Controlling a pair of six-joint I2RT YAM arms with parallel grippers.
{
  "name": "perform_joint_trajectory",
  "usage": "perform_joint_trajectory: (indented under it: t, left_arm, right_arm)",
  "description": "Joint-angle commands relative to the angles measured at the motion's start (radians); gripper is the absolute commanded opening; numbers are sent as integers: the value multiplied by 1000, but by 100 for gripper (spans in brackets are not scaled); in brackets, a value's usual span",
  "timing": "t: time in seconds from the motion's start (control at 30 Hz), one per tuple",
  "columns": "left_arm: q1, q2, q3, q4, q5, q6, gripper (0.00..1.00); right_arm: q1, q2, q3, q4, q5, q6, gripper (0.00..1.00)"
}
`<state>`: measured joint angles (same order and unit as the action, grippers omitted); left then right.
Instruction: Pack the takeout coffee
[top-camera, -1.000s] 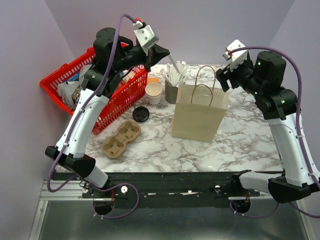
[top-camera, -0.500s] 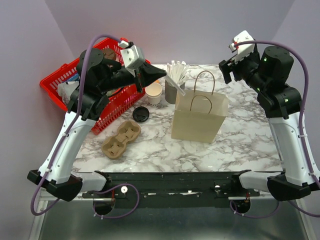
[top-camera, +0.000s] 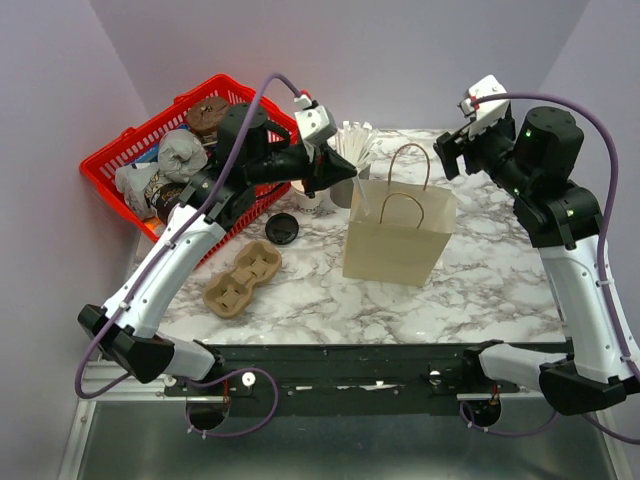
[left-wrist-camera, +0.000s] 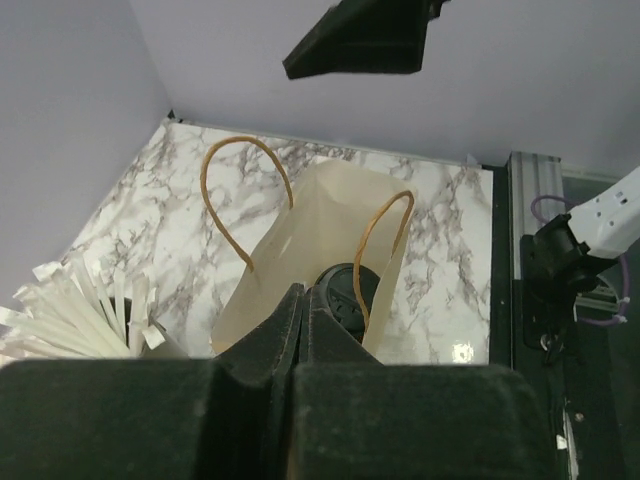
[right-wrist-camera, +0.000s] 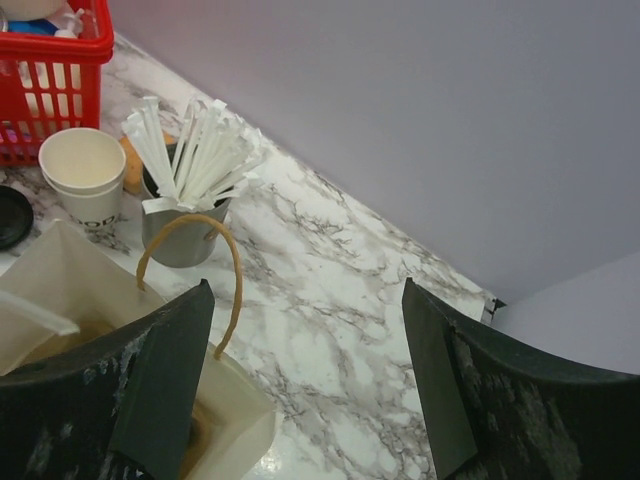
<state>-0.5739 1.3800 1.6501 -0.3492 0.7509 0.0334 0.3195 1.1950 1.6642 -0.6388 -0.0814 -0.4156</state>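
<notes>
— How do the jaws of the left gripper stand?

— Pressed together. In the wrist view the fingers meet with no gap. A white stick slants down from just under the tip into the mouth of the bag. I can't tell whether it is pinched or only leaning there.

— And the right gripper?

— Spread wide and holding nothing. It hovers at the bag's 1 o'clock, apart from it.

— Where's the coffee?

— Inside the bag. The left wrist looks down the mouth, and the round black lid shows deep inside, at 3 o'clock just right of the fingertips. From overhead the bag lies at about 4 o'clock from the left tip, with its rim just beside it.

— Its long axis?

— The lid faces up, so I judge the cup upright, its axis vertical like the bag's.

— Which arm is nearer?

— The left, clearly. Packing looks nearly done, and anything more would go straight down beside the lid. A loose black lid and stacked cups sit at the bag's 9 to 10 o'clock.
</notes>
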Motion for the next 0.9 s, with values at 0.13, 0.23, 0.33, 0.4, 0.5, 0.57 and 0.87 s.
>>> perform_joint_trajectory:
  t: [0.13,0.23,0.33,0.4,0.5,0.57,0.87]
  left_arm:
    - [-23,-13,60,-45,-165,54,51]
    - [-23,-10,108,-53,-274,92,71]
    - [-17,-18,134,-63,-408,149,86]
    - [-3,-33,132,-74,-476,178,93]
    - [52,-62,108,-83,-576,203,99]
    - [126,-75,86,-89,-610,175,99]
    - [319,-125,-36,-99,-710,14,99]
  right_arm:
    - [-3,-28,22,-25,-40,14,91]
    - [-3,-12,61,-96,-52,53,96]
    - [-3,64,193,-247,-83,104,100]
    - [-3,106,284,-326,-77,144,100]
    - [-3,196,442,-436,49,234,100]
    - [-3,236,532,-496,210,273,100]
    - [-3,232,443,-415,499,264,100]
